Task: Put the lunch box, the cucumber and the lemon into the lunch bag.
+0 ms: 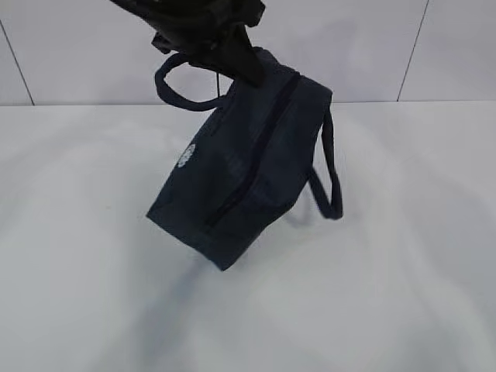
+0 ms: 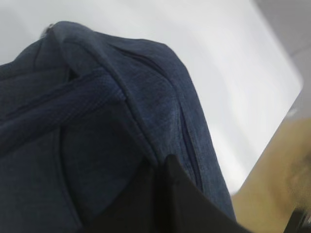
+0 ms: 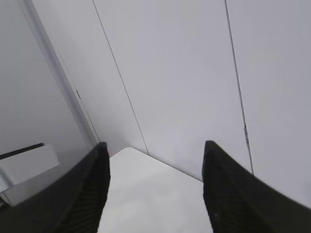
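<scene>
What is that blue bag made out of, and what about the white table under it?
The lunch bag looks like dark navy woven fabric: the left wrist view shows a fine textile weave, stitched seams and a ribbed strap handle. Its sides sag softly where the left gripper lifts it. The table seems a smooth white hard surface with a faint sheen, maybe laminate or plastic; I cannot tell which.

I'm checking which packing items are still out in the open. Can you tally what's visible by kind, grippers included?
Lunch bag: 1, tilted, zipper looks shut, held at its top by the left gripper
Grippers: 2, the right gripper open and empty
Table: 1
Lunch box, cucumber, lemon: 0 visible
Total: 4
</scene>
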`<action>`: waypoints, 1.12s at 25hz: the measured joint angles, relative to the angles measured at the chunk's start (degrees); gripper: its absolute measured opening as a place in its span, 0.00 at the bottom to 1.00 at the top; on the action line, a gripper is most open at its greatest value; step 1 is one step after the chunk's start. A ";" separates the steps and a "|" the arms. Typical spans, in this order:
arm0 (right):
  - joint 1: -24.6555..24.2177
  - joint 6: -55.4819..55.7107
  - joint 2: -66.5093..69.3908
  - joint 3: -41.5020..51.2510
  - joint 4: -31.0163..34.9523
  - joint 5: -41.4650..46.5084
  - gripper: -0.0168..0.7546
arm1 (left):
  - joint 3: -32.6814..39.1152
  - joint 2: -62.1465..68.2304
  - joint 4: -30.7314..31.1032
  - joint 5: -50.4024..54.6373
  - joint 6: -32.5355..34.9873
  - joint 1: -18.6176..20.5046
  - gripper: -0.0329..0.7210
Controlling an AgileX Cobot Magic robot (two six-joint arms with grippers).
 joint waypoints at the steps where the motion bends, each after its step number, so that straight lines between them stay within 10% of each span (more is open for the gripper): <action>1: 0.00 0.22 -0.27 0.00 -0.25 -0.07 0.62 | 0.00 0.76 -2.86 -1.43 0.00 0.75 0.04; 8: 0.00 3.23 -0.63 0.00 -4.04 -0.22 0.62 | 0.00 7.50 -17.16 -9.69 -0.27 7.41 0.04; 18: 0.00 4.68 -0.63 0.00 -5.87 -0.22 0.62 | -0.59 12.52 -11.53 -6.04 -0.27 12.95 0.07; 28: 0.00 10.09 -0.77 0.00 -6.23 -0.90 0.62 | -0.58 12.10 -7.95 -5.62 -0.27 13.14 0.58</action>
